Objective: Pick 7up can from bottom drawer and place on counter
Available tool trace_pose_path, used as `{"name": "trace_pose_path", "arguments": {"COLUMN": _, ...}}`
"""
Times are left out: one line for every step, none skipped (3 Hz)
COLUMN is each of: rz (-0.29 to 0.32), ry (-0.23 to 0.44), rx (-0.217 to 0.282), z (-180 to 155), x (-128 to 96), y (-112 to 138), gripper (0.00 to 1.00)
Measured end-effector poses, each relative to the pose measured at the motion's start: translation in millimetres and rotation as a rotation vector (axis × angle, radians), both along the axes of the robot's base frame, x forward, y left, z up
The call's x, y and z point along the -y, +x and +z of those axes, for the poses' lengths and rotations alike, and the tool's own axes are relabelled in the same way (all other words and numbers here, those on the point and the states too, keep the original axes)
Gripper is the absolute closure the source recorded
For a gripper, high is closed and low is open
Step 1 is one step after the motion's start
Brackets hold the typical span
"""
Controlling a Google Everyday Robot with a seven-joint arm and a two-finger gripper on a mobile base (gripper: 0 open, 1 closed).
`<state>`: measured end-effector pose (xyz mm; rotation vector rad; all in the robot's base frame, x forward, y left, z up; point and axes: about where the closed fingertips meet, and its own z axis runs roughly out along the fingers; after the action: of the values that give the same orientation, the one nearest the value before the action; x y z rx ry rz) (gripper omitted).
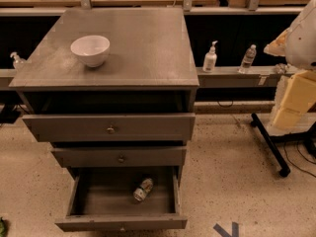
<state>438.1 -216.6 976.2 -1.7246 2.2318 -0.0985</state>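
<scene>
The 7up can (143,189) lies on its side inside the open bottom drawer (121,223), right of the drawer's middle. The drawer is pulled far out toward me. The counter (143,43) is the grey speckled top of the cabinet, above the three drawers. My gripper (296,83) shows only as white and pale yellow parts at the right edge of the camera view. It is higher than the counter and well to the right of the cabinet, far from the can.
A white bowl (90,50) stands on the counter's left half. The top drawer (111,127) and middle drawer (120,157) stick out slightly. A white pump bottle (210,58) and a clear water bottle (248,58) stand on a ledge behind. A black stand (269,142) is on the floor at right.
</scene>
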Motion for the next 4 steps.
{"name": "trace_pose_path", "arguments": {"rz": 0.000, "ry": 0.000, "rx": 0.000, "z": 0.0, "x": 0.0, "y": 0.0, "gripper": 0.00}}
{"name": "trace_pose_path", "arguments": {"rz": 0.051, "ry": 0.005, "rx": 0.000, "z": -27.8, "x": -22.3, "y": 4.2, "gripper": 0.00}}
{"name": "trace_pose_path", "arguments": {"rz": 0.167, "ry": 0.030, "rx": -0.004, "z": -71.9, "x": -67.8, "y": 2.4, "gripper": 0.00}}
{"name": "trace_pose_path", "arguments": {"rz": 0.215, "ry": 0.025, "rx": -0.037, "z": -105.0, "x": -84.1, "y": -7.0, "gripper": 0.00}}
